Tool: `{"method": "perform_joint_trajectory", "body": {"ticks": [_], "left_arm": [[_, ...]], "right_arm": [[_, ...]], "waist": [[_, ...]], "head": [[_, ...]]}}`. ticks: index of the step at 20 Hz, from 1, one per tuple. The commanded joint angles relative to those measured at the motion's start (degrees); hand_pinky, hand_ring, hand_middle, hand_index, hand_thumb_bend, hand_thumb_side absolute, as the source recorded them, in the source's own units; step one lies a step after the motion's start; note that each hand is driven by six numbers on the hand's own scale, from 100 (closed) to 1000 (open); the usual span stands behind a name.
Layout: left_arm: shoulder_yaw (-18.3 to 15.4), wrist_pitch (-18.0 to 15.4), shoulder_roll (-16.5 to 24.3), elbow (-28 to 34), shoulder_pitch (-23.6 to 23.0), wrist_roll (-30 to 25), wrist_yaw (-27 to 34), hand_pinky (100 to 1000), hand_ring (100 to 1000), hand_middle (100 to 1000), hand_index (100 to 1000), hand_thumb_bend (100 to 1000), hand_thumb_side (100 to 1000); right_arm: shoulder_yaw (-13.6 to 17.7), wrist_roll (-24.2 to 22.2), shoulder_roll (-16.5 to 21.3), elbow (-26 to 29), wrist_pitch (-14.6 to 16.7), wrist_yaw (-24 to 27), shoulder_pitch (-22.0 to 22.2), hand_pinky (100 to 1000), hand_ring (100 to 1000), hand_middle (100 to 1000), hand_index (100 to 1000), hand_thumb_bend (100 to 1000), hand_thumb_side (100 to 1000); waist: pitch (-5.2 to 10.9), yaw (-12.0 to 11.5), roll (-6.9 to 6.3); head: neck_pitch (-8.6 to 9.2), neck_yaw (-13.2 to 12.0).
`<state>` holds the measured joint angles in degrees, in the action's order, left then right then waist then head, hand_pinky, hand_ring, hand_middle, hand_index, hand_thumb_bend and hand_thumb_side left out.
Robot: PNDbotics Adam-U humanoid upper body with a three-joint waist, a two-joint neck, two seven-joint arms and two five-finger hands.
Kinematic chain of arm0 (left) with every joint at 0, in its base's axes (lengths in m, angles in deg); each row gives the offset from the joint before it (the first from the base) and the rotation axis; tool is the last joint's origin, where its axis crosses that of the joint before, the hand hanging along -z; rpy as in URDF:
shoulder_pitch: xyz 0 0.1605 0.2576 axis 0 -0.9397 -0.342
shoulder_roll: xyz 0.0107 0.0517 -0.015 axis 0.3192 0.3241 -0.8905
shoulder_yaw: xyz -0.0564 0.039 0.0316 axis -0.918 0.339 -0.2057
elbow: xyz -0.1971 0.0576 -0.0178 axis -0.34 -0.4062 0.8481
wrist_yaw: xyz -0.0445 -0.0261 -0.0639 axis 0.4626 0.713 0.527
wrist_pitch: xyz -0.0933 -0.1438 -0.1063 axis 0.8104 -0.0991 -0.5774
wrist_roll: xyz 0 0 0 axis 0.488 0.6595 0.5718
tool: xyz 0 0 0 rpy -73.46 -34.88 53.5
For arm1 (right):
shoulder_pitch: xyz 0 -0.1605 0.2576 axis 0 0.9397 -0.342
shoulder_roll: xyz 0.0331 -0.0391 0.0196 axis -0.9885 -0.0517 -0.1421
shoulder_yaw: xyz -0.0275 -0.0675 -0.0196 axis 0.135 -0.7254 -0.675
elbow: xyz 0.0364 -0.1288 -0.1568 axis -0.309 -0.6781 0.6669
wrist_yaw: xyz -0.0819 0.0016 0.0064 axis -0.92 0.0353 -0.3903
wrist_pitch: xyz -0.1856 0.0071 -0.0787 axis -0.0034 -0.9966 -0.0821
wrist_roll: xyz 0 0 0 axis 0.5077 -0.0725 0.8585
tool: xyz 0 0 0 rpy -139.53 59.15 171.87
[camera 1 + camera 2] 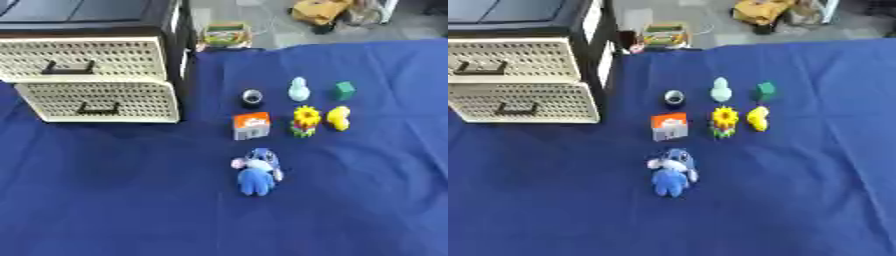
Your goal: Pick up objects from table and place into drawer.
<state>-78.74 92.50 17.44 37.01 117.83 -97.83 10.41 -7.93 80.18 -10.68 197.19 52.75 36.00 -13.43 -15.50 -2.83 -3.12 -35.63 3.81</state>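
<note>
Nearest the camera: blue plush toy (257,172), soft and fuzzy, lying on its back with a paler face patch toward the far side. Just beyond it, small rectangular box (251,125), orange top over grey side, hard-edged. Beside that, toy sunflower (305,120), yellow petals above a green and red base, standing upright. To its right, yellow duck (339,118), rounded and smooth, likely rubber or plastic. Farther back, in a row: short dark ring (252,97) with a pale middle, maybe a roll of tape; pale bluish bottle shape (299,89), narrow at the top and bulbous below; green cube (345,90).

All seven spread on the blue cloth (105,200), matte and faintly creased, covering the table. None touching its neighbour.

At far left, drawer unit (179,55) with a black frame and two cream drawers, fronts perforated like woven plastic, each with a dark handle. Upper drawer pulled out a little past the lower drawer; inside of either hidden from here.

By the look of things, task barely begun: every visible object out on the cloth, nothing seen inside a drawer. Left to do: pull a drawer open enough, then lift and drop each piece in turn.

Neither hand anywhere in either view, so no telling whether released, clenched or grasping.
</note>
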Motion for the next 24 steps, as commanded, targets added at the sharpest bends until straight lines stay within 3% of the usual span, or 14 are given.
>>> {"method": "perform_joint_trajectory", "body": {"ticks": [1,5,7,9,11,14,15,16,18,24], "left_arm": [[0.5,-1.7,1.6,-2.6,2.5,-7.8,0.6,100,100,186,941,100,1000],[2.0,-3.0,0.6,-7.2,5.4,-15.2,1.8,100,100,136,949,133,1000],[3.0,-3.6,-0.1,-9.5,6.5,-15.8,2.1,100,100,100,932,333,1000],[3.9,-4.2,-0.6,-11.6,7.5,-15.9,2.8,100,100,100,911,374,1000],[4.7,-5.0,-1.1,-13.5,8.3,-15.9,3.6,100,100,100,904,551,1000],[6.1,-6.6,-1.4,-16.3,9.0,-15.9,4.2,100,100,100,888,706,1000],[6.5,-7.3,-1.5,-17.1,9.2,-15.9,4.4,100,100,100,879,795,1000],[6.8,-8.0,-1.6,-17.8,9.4,-15.9,4.6,100,100,100,879,795,1000],[7.5,-9.4,-1.7,-18.9,9.4,-15.9,4.9,100,100,100,870,968,1000],[8.7,-11.6,-1.7,-22.2,9.6,-15.9,3.7,100,100,100,896,1000,1000]], "right_arm": [[0.1,-0.2,2.1,0.9,-0.2,-0.4,-0.4,631,624,594,824,165,950],[0.1,-0.3,2.1,0.9,-0.3,-0.4,-0.3,631,624,593,824,167,950],[0.0,-0.3,2.1,0.9,-0.4,-0.4,-0.3,631,624,592,824,166,948],[0.0,-0.4,2.1,0.9,-0.4,-0.4,-0.3,630,623,592,824,167,948],[0.0,-0.4,2.1,0.9,-0.5,-0.4,-0.2,630,623,591,823,166,947],[0.0,-0.4,2.2,0.9,-0.5,-0.5,-0.2,630,623,591,823,166,947],[0.0,-0.4,2.2,0.9,-0.5,-0.5,-0.3,630,623,591,823,167,946],[0.0,-0.4,2.2,0.9,-0.5,-0.5,-0.3,630,623,591,823,167,946],[0.0,-0.4,2.2,0.9,-0.5,-0.5,-0.3,630,623,590,823,169,947],[-0.1,-0.4,2.2,0.9,-0.6,-0.6,-0.3,629,622,589,822,172,946]], "waist": [[1.39,-0.1,-0.05],[1.59,-0.1,-0.23],[1.64,-0.1,-0.31],[1.65,0.0,-0.37],[1.66,0.1,-0.43],[1.65,0.2,-0.54],[1.62,0.2,-0.58],[1.60,0.2,-0.60],[1.50,0.2,-0.64],[1.10,0.3,-0.68]], "head": [[0.78,-0.2],[0.87,-0.3],[0.90,-0.3],[0.94,-0.3],[0.91,-0.4],[0.79,-0.5],[0.82,-0.6],[0.85,-0.6],[0.99,-0.7],[1.29,-0.8]]}}
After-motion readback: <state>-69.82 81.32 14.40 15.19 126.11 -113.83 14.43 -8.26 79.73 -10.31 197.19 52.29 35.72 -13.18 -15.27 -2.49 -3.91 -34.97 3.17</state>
